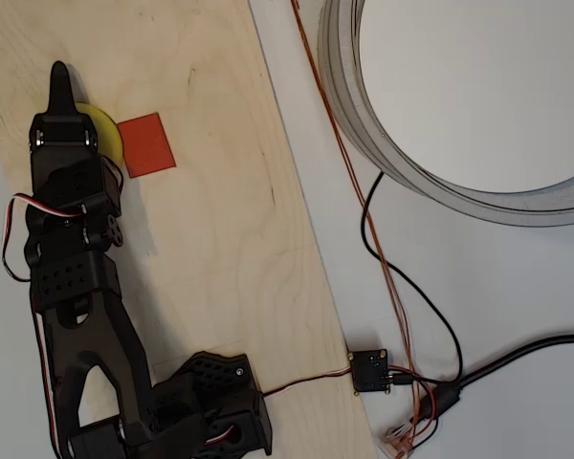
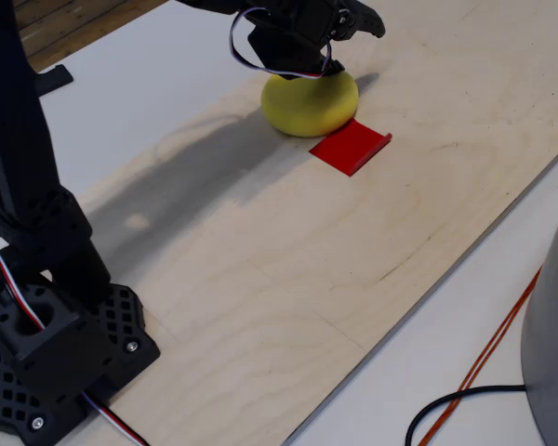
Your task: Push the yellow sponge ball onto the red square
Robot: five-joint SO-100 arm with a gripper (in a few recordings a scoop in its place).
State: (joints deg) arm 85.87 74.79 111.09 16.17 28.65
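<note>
yellow sponge ball point(image 2: 309, 104) under gripper point(image 2: 353, 19), touching red square point(image 2: 351, 145)

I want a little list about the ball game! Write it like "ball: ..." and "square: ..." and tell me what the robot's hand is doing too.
ball: yellow sponge ball, round, sitting on the wooden board
square: red square, flat on the board, one corner lifted a little
ball and square: side by side, ball at the square's edge, not on top of it
hand: black hand right over the ball, covering its top; open or shut cannot be told
job done: not yet
other stuff: orange wire and black cable beside the board
</note>
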